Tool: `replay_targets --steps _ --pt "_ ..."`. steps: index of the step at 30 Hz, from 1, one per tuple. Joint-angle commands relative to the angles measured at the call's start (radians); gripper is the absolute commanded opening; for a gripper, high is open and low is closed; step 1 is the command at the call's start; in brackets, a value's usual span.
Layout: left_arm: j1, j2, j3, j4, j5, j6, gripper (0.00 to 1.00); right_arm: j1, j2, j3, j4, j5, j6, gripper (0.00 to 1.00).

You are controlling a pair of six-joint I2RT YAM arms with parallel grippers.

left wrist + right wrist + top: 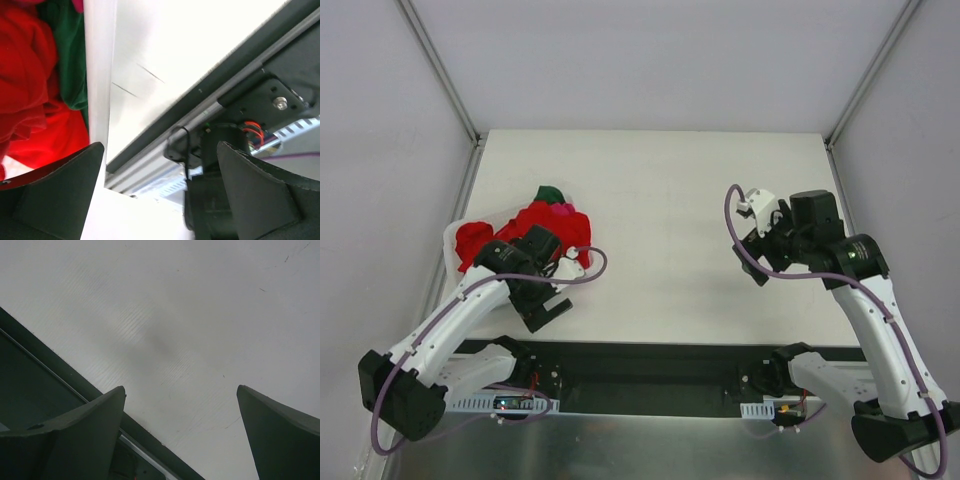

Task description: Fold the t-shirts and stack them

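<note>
T-shirts [530, 225] lie heaped at the left of the surface [660, 200], just beyond my left tool [159, 145], which is spread wide and empty. My right tool [180, 387], equally spread, hangs well apart.

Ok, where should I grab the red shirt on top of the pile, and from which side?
Pinch a raised fold at the top of the red shirt, coming straight down from above. It lies crumpled in the basket with no flat hem showing, and the basket wall would likely block a sideways approach. The left gripper is open and the nearer one.
</note>
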Motion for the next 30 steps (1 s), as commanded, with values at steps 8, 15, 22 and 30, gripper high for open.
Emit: replay_targets --steps 8,15,22,30 --pt "0.007 0.134 0.118 0.155 -0.048 0.076 0.99 0.007 -0.053 -0.001 -0.017 0.016 -0.016 0.96" --pt "0.008 0.134 -0.040 0.204 -0.008 0.074 0.97 0.007 -0.050 -0.012 -0.006 0.016 -0.018 0.96" --pt "0.013 0.149 -0.078 0.261 -0.059 0.160 0.00 0.007 -0.043 -0.009 -0.004 0.002 -0.002 0.96" --pt "0.136 0.246 -0.057 0.434 -0.131 0.430 0.00 0.006 -0.067 -0.012 -0.020 0.019 -0.005 0.96"
